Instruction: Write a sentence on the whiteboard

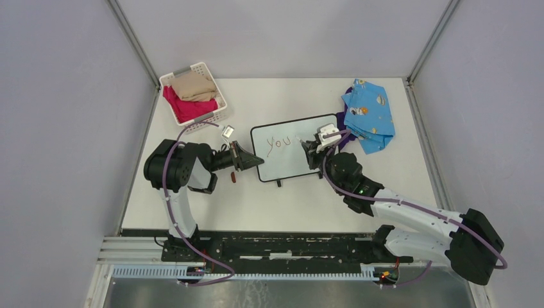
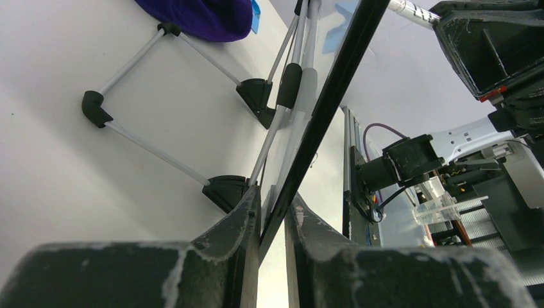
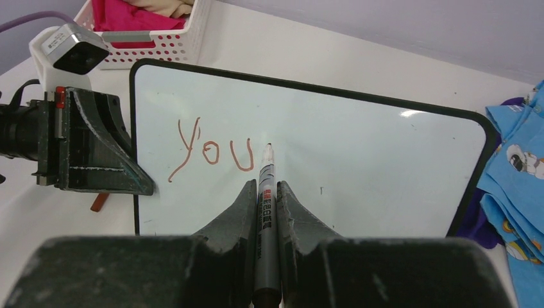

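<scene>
1. Steadying the whiteboard (image 1: 292, 149) at mid-table, I have the left gripper (image 2: 272, 205) pinching its thin black frame at the left short edge. The fingers are pressed onto the frame from both faces.
2. My right gripper (image 3: 263, 186) is clamped on a marker (image 3: 266, 199). The barrel runs straight out between the fingers, with its tip at the board face just right of the last letter. I cannot tell whether the tip is touching.
3. The board's long axis runs left to right between the two arms. The unwritten area lies to the right of the tip, so I judge the next word has to travel along that axis toward the blue patterned cloth (image 1: 369, 115). The right arm is the one over the writing area, and the left only braces the far end.
4. The board reads "You" (image 3: 208, 151) in reddish-brown strokes. The marker barrel carries small print that I cannot read.
5. A white basket (image 1: 218, 112) of folded clothes sits well apart, at the back left.
</scene>
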